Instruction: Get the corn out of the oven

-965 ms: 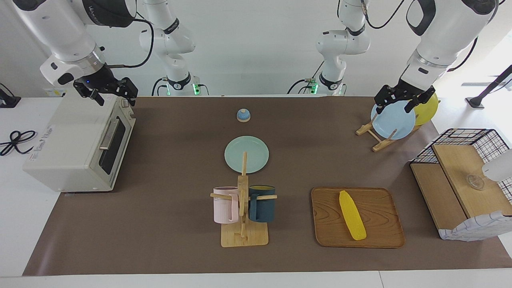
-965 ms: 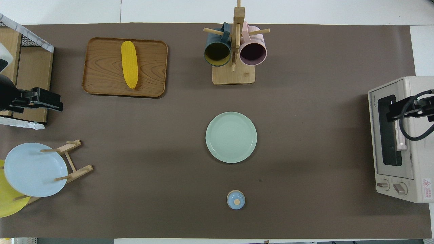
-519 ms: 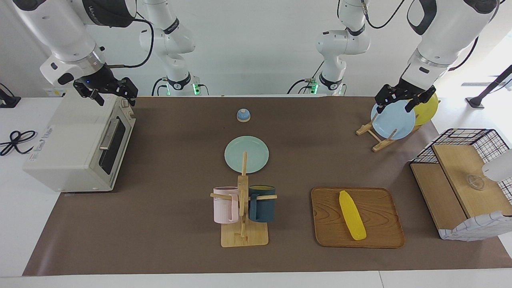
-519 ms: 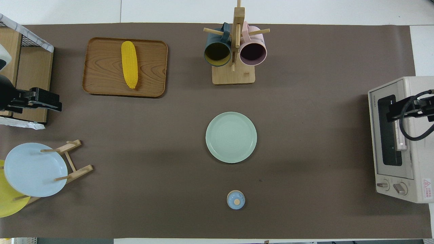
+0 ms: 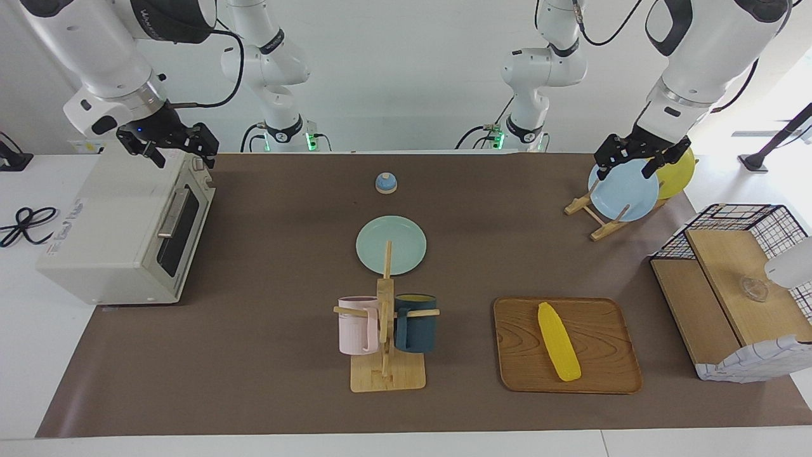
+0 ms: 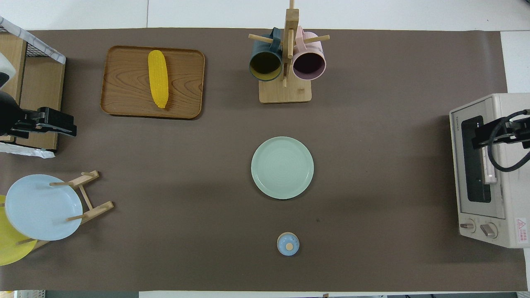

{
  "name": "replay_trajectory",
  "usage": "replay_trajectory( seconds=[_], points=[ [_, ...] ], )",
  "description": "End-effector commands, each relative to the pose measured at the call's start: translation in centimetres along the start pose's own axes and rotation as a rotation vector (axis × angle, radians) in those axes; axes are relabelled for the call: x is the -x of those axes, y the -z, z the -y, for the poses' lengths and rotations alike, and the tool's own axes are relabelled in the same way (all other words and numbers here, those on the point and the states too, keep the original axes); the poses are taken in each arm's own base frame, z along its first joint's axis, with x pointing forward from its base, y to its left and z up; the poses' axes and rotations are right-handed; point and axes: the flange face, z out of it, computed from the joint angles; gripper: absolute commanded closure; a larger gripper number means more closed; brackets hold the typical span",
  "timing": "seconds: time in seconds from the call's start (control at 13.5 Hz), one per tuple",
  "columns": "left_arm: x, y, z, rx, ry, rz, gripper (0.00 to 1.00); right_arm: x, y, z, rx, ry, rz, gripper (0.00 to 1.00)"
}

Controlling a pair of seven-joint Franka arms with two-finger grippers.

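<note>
Task looks done: corn lies on the wooden tray, lower right of facing view, well apart from the oven at mid-left, door shut. Nothing left but parking arms, imo. Left claw released, empty, near the wooden shelf; right claw released, over oven top. Facing view shows arms w/ claw height; overhead shows oven knobs & inside of mugs.

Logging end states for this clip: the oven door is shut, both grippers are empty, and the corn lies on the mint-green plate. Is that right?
Not quite. The corn lies on the wooden tray, not the mint-green plate, which is bare; the facing view shows it. The rest stands: the oven door is shut, and the left gripper and right gripper are empty.
</note>
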Motion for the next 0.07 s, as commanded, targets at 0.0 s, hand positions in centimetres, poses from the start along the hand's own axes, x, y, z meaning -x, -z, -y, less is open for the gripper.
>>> replay_trajectory(
  seconds=[0.0],
  points=[
    [0.28, 0.0, -0.07, 0.008, -0.008, 0.01, 0.0, 0.4, -0.05, 0.01, -0.024, -0.016, -0.002, 0.0]
  ],
)
